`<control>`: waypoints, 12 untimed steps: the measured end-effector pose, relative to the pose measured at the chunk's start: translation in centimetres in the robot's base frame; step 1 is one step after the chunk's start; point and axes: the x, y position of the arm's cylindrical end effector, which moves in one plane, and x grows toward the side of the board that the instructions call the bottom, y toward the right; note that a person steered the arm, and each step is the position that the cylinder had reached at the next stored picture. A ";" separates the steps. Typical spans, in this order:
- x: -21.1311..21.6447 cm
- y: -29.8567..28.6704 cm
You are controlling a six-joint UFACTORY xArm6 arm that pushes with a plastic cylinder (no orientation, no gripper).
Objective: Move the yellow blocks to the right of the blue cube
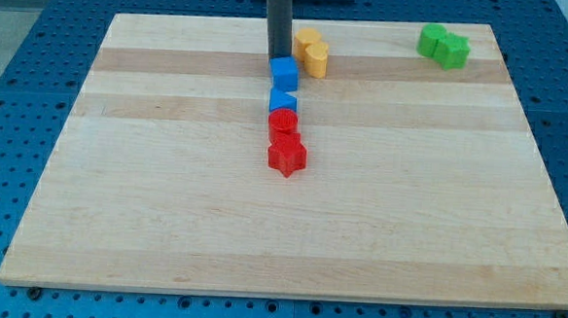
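Observation:
Two yellow blocks sit touching near the view's top centre: one [306, 39] further up and one [316, 57] just below it. A blue cube [285, 74] lies just to their lower left. Below it is a second, smaller blue block [283, 102], then a red round block [283, 123] and a red star-shaped block [286, 156], all in a close column. My tip [277, 58] stands at the blue cube's top edge, just left of the yellow blocks.
Two green blocks [442, 46] sit together at the view's top right of the wooden board [165, 201]. A blue perforated table surrounds the board.

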 end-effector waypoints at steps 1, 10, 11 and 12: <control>-3.5 0.0; -6.7 2.5; -5.2 -2.9; -2.6 -7.0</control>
